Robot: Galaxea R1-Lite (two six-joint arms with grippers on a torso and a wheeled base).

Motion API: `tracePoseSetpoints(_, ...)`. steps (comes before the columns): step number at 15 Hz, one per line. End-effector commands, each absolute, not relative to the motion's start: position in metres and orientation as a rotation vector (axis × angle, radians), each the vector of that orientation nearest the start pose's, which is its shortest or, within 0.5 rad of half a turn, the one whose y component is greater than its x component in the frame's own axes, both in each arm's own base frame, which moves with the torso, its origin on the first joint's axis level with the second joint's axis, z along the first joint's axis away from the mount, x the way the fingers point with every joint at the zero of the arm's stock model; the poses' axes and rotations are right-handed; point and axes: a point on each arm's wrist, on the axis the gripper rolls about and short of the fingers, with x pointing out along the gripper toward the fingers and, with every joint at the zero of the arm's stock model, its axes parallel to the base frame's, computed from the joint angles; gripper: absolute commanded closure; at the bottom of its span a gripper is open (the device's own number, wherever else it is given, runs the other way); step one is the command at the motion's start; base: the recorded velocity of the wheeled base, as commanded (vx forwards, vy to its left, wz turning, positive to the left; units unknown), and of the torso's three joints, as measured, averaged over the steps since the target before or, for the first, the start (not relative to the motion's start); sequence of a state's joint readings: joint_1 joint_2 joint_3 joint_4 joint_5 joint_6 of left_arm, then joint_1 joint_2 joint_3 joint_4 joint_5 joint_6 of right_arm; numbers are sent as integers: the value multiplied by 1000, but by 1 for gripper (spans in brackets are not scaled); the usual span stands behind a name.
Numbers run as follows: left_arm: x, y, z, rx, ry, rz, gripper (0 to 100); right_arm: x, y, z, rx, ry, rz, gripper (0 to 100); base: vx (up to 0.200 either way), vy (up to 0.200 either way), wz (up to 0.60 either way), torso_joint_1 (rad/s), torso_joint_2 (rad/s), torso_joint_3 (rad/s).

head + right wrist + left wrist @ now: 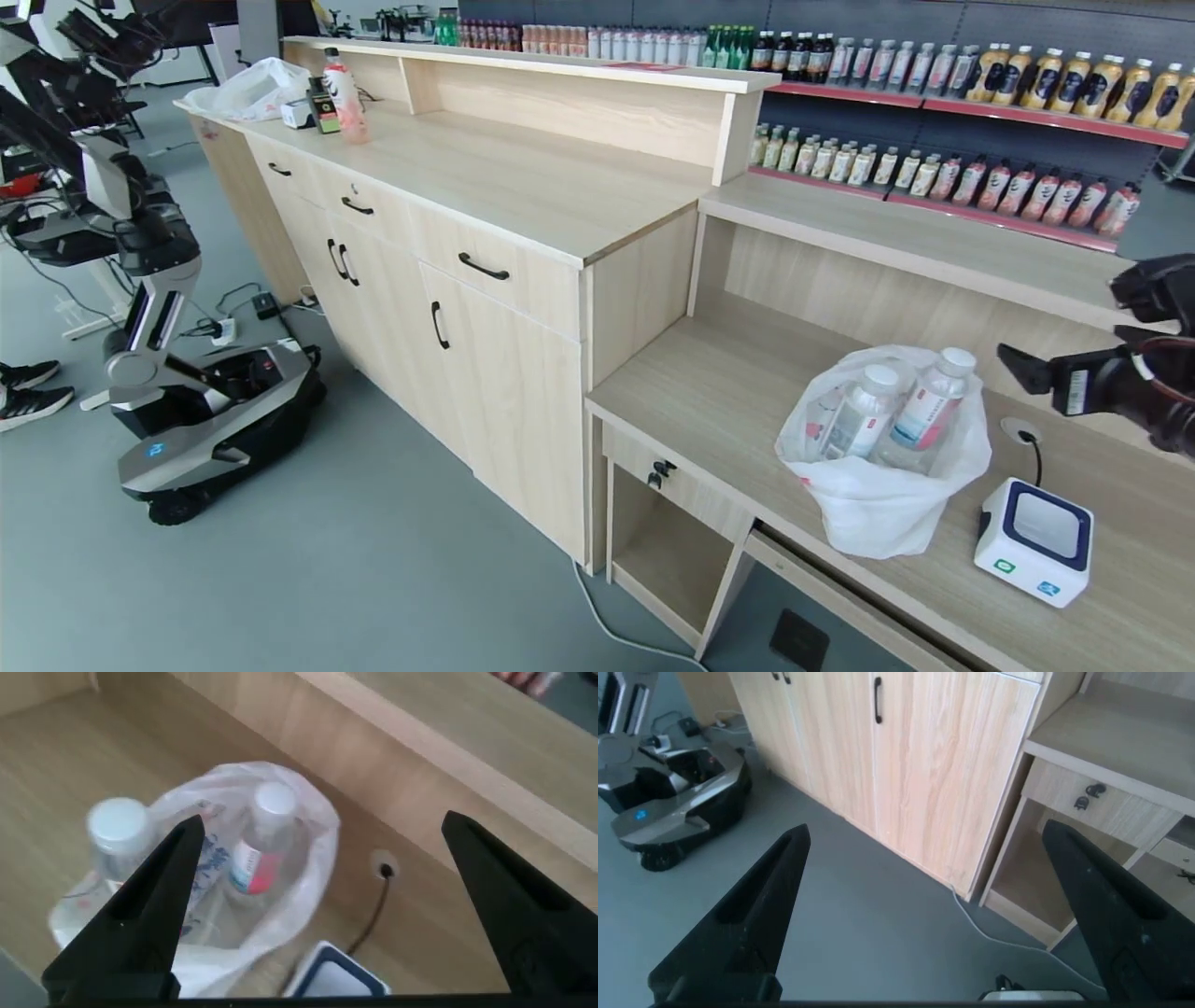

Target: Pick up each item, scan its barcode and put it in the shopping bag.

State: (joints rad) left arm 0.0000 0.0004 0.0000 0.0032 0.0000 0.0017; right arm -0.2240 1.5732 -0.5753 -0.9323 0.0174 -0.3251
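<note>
Right end effector (322,826) and left end effector (924,833) both spread wide, empty; shopping bag (878,509) sits on the low desk (709,392).
Your right one hangs to the right of the bag, and your left is over the floor (878,924) by the cabinet (924,756). The left bottle (861,411) and right bottle (934,397) stand upright inside the bag, close together. The bag is near the desk's front edge, with the barcode scanner (1033,541) just to its right. Likely risk: the bag is limp, so if you drop in and clip a cap or snag plastic, the bottles could tip toward the edge. The scanner cable (1034,455) is also close.
</note>
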Motion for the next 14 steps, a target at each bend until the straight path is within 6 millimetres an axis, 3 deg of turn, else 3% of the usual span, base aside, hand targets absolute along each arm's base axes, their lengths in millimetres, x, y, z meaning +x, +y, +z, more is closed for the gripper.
tracePoseSetpoints(1, -23, 0, 75, 2, 3, 0, 0, 212, -113, 221, -355, 106, -481, 0, 0, 0, -600, 2, 2, 2)
tracePoseSetpoints(5, -23, 0, 75, 2, 3, 0, 0, 208, -199, 216, -297, 388, -900, 0, 0, 0, -600, 1, 6, 6)
tracePoseSetpoints(7, -23, 0, 75, 2, 3, 0, 0, 212, -224, 201, -275, 434, -935, 0, 0, 0, -300, 4, 1, -1)
tracePoseSetpoints(9, -23, 0, 75, 3, 3, 0, 0, 200, -266, 161, -293, 576, -834, 0, 0, 0, 0, 0, 0, 0)
tracePoseSetpoints(11, -23, 0, 75, 3, 3, 0, 0, 184, -285, 136, -434, 725, -747, 0, 0, 0, 0, 0, 0, 0)
tracePoseSetpoints(14, -23, 0, 75, 3, 3, 0, 0, 186, -287, 120, -482, 777, -664, 0, 0, 0, 0, 0, 0, 0)
